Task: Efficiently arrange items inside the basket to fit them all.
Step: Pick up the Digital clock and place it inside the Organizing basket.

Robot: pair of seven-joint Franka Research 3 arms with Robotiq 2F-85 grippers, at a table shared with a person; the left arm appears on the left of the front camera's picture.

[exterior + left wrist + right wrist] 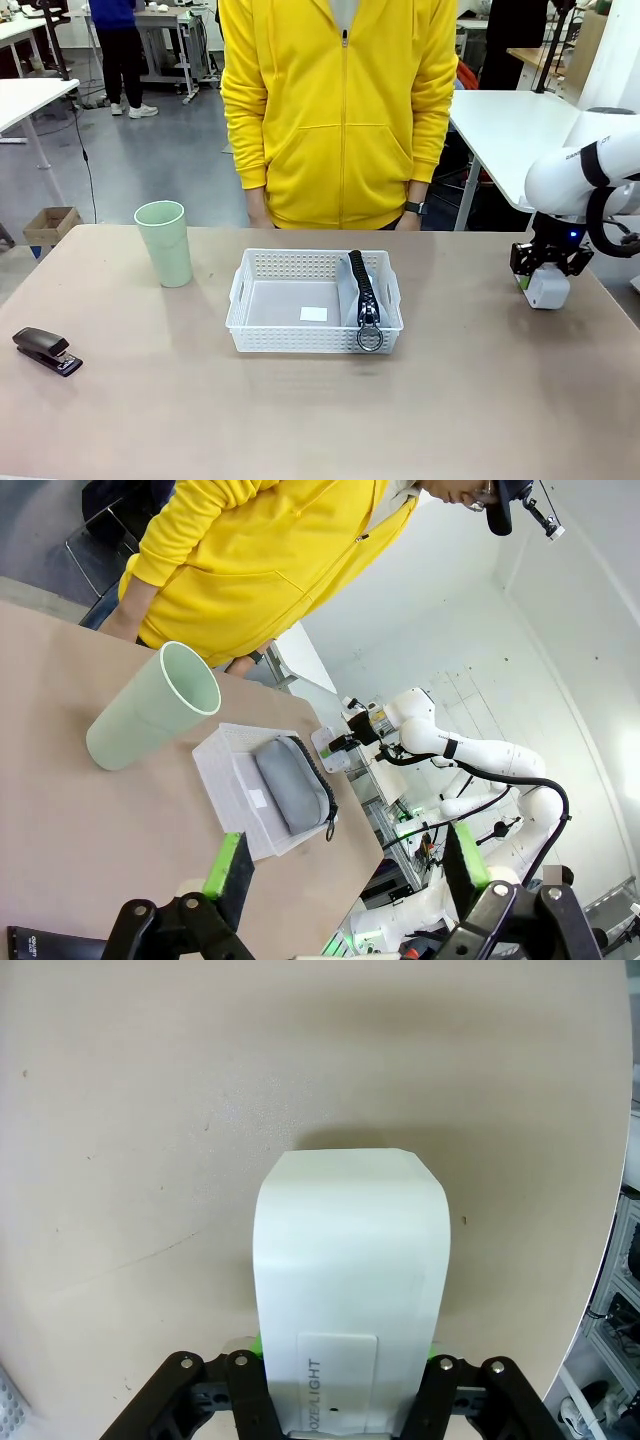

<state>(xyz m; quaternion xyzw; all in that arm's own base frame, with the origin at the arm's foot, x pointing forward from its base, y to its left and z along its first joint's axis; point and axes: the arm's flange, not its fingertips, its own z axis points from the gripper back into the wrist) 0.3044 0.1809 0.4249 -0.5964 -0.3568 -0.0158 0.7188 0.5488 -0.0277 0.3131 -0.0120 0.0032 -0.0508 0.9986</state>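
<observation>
My right pincer [545,262] is closed on the white rounded rectangular box [548,287], with the green pads clamped on its two sides at the labelled end. The box's long axis lies level, across my downward-pointing fingers, along the beige table [450,400] near its right end. I cannot tell whether its underside touches the surface.

The shallow white plastic lattice basket [238,300] lies well apart to my left, at the table's middle. The grey zip pouch with black zipper and ring pull [362,285] stands on edge along the basket's right wall, which is the side nearest this pincer. The bare floor lies beyond it, so I judge the box must cross over the pouch and go in lying flat.

My left pincer [345,865] is spread wide and holds nothing. That arm is nearer the pale green plastic cup [164,243] and the small black stapler [45,350], both out on the table's left.
</observation>
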